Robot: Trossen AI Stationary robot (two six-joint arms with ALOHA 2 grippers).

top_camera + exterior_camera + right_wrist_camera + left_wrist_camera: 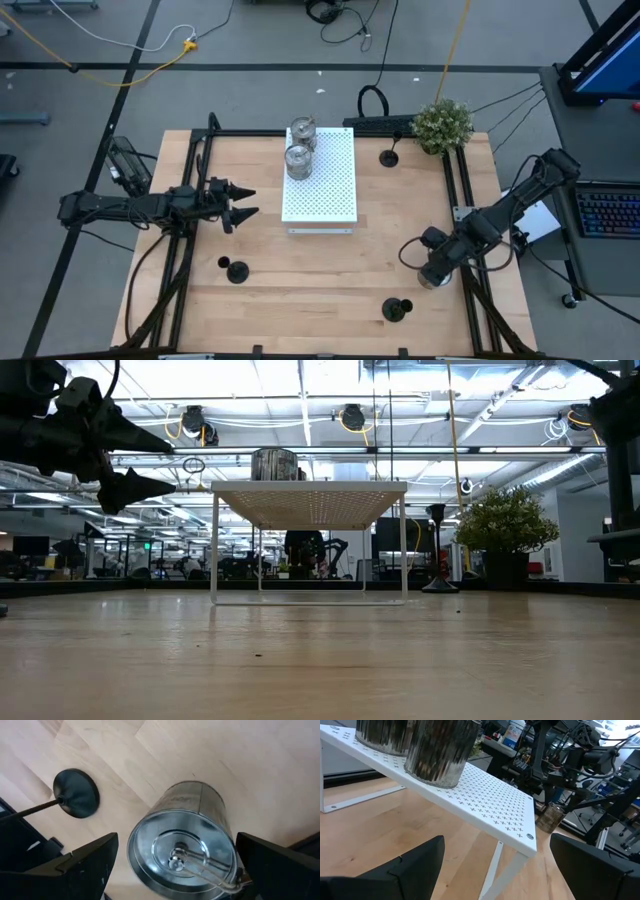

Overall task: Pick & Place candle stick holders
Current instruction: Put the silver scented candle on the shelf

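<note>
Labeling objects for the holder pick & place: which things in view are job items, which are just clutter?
Job:
- two silver holders on the board
- silver holder between the open right tool fingers
- black holders

Clutter:
- white board
- plant
- keyboard off the table

The left tool waits open beside the board.
</note>
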